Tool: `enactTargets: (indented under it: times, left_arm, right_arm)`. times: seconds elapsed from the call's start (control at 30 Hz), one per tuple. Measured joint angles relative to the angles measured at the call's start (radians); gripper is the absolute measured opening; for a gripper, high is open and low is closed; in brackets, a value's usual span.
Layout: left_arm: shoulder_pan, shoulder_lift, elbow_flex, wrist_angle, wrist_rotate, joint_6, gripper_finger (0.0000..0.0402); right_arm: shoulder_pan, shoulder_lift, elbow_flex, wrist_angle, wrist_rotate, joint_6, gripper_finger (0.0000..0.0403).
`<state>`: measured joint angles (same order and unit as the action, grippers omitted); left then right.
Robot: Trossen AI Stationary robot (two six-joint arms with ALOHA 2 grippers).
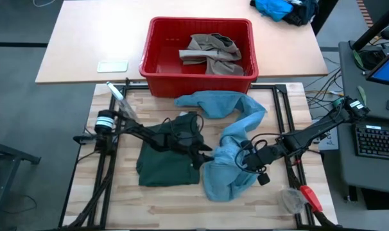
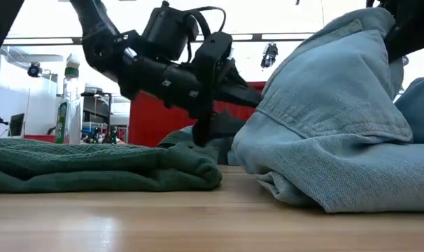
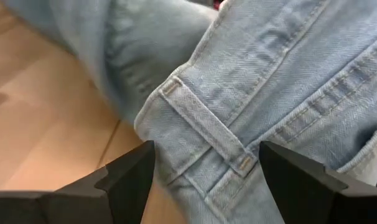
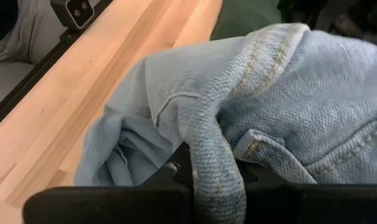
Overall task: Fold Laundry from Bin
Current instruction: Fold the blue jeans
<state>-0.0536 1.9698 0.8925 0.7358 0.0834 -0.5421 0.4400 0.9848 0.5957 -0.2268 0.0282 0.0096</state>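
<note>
Light blue denim trousers (image 2: 338,140) are bunching nearest, the right gripper (image 4: 204,177) pinching a fold; the left gripper (image 3: 204,180) is gaping, seemingly empty, by the waistband beside the green shorts (image 1: 165,163).

Overhead looking down, table-level sideways, both wrist cameras close on jeans (image 3: 251,81)

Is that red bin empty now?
No, the red bin holds a khaki piece, seen from above.
</note>
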Motion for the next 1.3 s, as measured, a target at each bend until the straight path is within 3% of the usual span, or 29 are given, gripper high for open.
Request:
enactTargets:
  times: [0.1, 0.2, 0.3, 0.47, 0.63, 0.9, 1.1, 1.3]
  left_arm:
    - [0.002, 0.036, 0.0, 0.068, 0.011, 0.008, 0.0261]
    - [0.002, 0.048, -0.001, 0.099, 0.0, 0.033, 0.0224]
    - [0.002, 0.046, -0.001, 0.104, -0.015, 0.065, 0.0158]
    - [0.004, 0.02, -0.005, 0.107, -0.018, 0.098, 0.0021]
    - [0.013, -0.112, -0.05, 0.079, -0.016, 0.148, 0.0019]
    - [0.01, -0.5, -0.12, -0.152, -0.079, 0.296, 0.0007]
    - [0.009, -0.678, -0.123, -0.33, -0.112, 0.361, 0.0006]
    - [0.008, -0.798, -0.123, -0.457, -0.112, 0.364, 0.0005]
  right_arm:
    - [0.0, 0.0, 0.0, 0.02, 0.0, -0.01, 0.0023]
    - [0.0, 0.0, 0.0, 0.03, 0.001, -0.011, 0.0023]
    - [0.0, 0.0, 0.0, 0.032, 0.017, -0.018, 0.0023]
    - [0.0, 0.0, 0.0, 0.057, 0.132, -0.044, 0.0023]
    - [0.0, 0.001, 0.0, 0.181, 0.264, -0.136, 0.0023]
    - [-0.013, 0.009, 0.0, 0.36, 0.345, -0.208, 0.0023]
    - [-0.051, 0.082, 0.002, 0.541, 0.348, -0.202, 0.0023]
    - [-0.095, 0.2, 0.096, 0.405, 0.479, -0.057, 0.0023]
